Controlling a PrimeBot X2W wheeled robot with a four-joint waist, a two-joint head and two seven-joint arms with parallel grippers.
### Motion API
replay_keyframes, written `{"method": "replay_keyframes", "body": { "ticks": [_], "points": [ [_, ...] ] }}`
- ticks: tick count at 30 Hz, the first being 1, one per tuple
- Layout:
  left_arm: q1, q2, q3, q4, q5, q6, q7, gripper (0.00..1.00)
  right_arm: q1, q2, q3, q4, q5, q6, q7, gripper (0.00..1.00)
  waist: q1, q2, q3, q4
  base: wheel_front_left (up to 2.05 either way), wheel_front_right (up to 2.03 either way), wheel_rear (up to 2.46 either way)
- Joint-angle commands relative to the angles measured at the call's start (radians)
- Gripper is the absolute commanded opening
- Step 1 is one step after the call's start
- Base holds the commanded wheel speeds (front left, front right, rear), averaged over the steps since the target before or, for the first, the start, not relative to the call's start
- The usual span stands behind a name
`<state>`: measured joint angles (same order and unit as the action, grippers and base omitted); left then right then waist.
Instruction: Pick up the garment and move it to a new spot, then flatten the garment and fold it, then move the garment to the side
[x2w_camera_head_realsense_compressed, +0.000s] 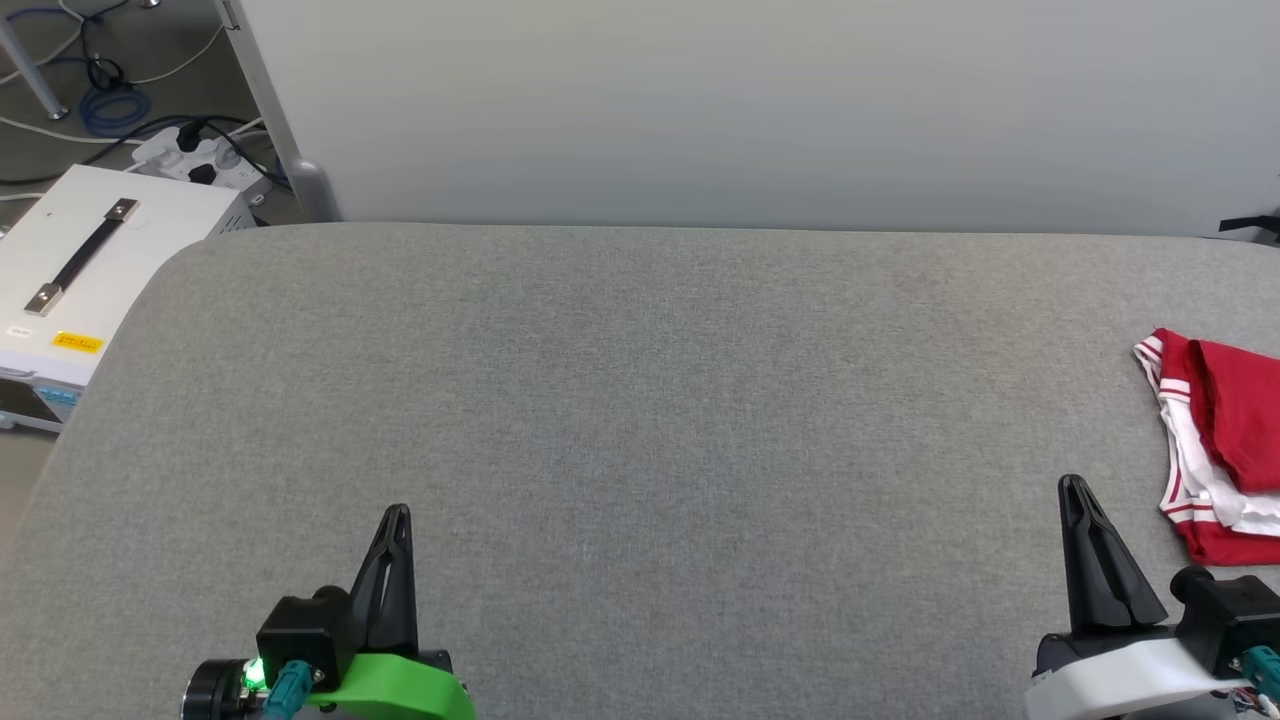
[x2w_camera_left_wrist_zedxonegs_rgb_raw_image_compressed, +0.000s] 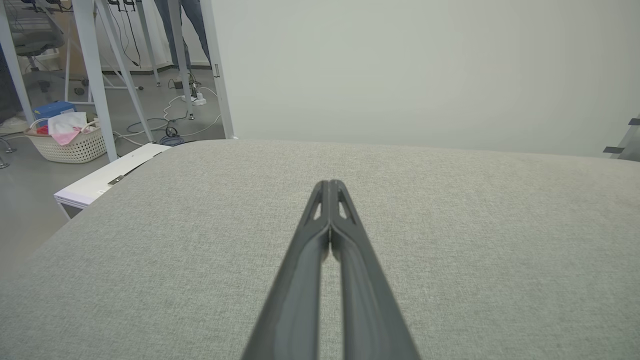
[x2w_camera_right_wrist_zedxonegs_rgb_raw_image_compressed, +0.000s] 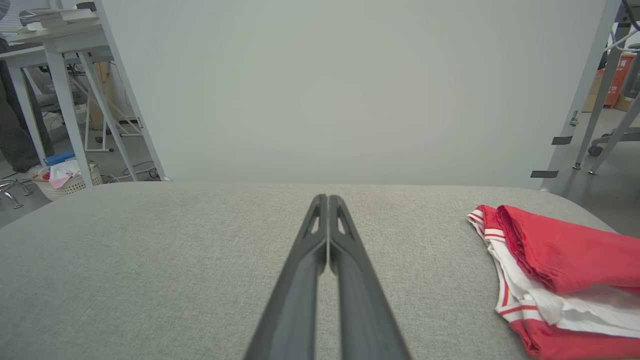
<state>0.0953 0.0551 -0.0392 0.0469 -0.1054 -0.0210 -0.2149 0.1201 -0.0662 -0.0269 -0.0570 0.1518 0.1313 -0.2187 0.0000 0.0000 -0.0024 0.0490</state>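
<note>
The garment (x2w_camera_head_realsense_compressed: 1220, 440) is a red shirt with white sleeves and red-white striped trim, lying folded in a compact stack at the right edge of the grey table. The right wrist view shows the garment (x2w_camera_right_wrist_zedxonegs_rgb_raw_image_compressed: 560, 270) low on the right. My right gripper (x2w_camera_head_realsense_compressed: 1072, 487) sits near the table's front, just left of the garment and apart from it, its fingers (x2w_camera_right_wrist_zedxonegs_rgb_raw_image_compressed: 327, 200) pressed together on nothing. My left gripper (x2w_camera_head_realsense_compressed: 398, 512) rests at the front left, far from the garment, also shut and empty, with its tips (x2w_camera_left_wrist_zedxonegs_rgb_raw_image_compressed: 330, 184) touching.
The grey fabric table (x2w_camera_head_realsense_compressed: 620, 400) stretches wide between the two grippers. A pale wall panel (x2w_camera_head_realsense_compressed: 760, 110) stands behind its far edge. Off the left side sit a white equipment case (x2w_camera_head_realsense_compressed: 90, 270), a power strip with cables (x2w_camera_head_realsense_compressed: 190, 155) and a laundry basket (x2w_camera_left_wrist_zedxonegs_rgb_raw_image_compressed: 67, 137).
</note>
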Motion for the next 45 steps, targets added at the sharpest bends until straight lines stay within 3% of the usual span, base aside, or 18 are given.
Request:
{"method": "replay_keyframes", "body": {
  "ticks": [1,45],
  "points": [
    [-0.014,-0.001,0.003,-0.006,0.010,0.003,0.004,0.00,-0.017,0.002,0.002,0.004,-0.010,0.000,0.006,0.00,0.0000,0.0000,0.000,-0.001,0.00,0.00,0.00],
    [-0.048,-0.003,0.018,-0.023,0.050,0.011,0.093,0.00,-0.060,0.008,0.012,0.026,-0.070,0.000,0.096,0.00,0.0000,0.0000,0.001,-0.021,0.00,0.00,0.00]
  ]
}}
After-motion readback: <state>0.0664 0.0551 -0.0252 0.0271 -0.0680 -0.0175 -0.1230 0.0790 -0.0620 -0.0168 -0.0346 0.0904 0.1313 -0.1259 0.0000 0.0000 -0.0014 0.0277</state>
